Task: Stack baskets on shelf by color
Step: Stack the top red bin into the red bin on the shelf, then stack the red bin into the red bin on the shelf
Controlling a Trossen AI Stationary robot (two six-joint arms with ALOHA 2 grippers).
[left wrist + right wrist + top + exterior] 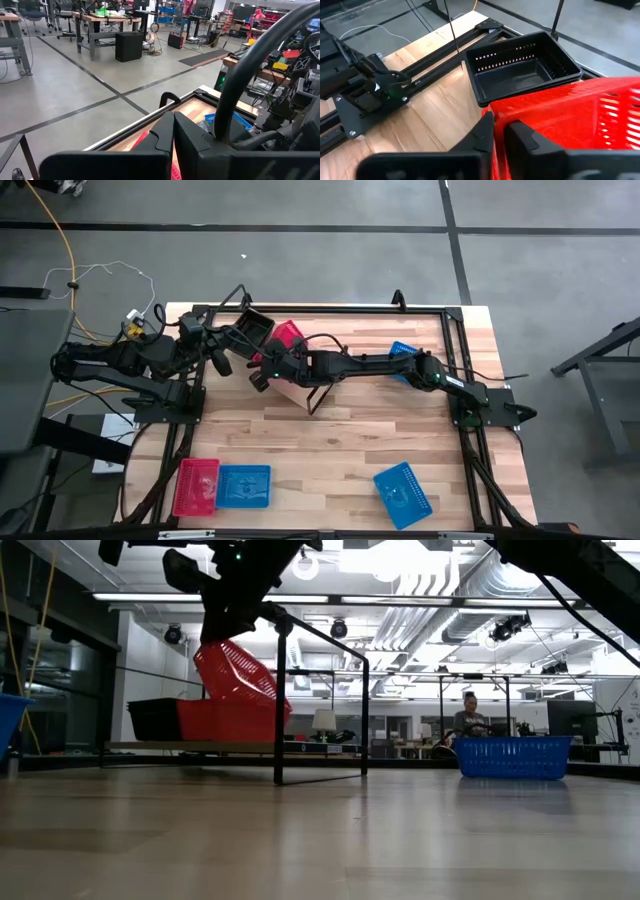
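A tilted red basket (236,670) hangs from my right gripper (496,136), which is shut on it above the shelf (200,747). Its lower corner is down at a second red basket (230,720), which stands on the shelf beside a black basket (520,70). In the high view my right gripper (264,368) reaches across from the table's right side to the red basket (288,335). My left gripper (173,137) is shut and sits at the table's left (222,362), close to the black basket (255,323), touching nothing I can see. My right gripper pinches the red basket's rim at an end wall (498,125), with one finger (481,131) outside and the other (522,139) on the inner side. It comes from above. The basket hangs tilted below the fingers; whether its lower corner touches the red basket beneath I cannot tell.
A blue basket (405,352) stands at the far right of the table. Near the front edge lie a red basket (195,485), a blue one (243,485) beside it, and another blue one (402,492) to the right. A person sits in the room beyond.
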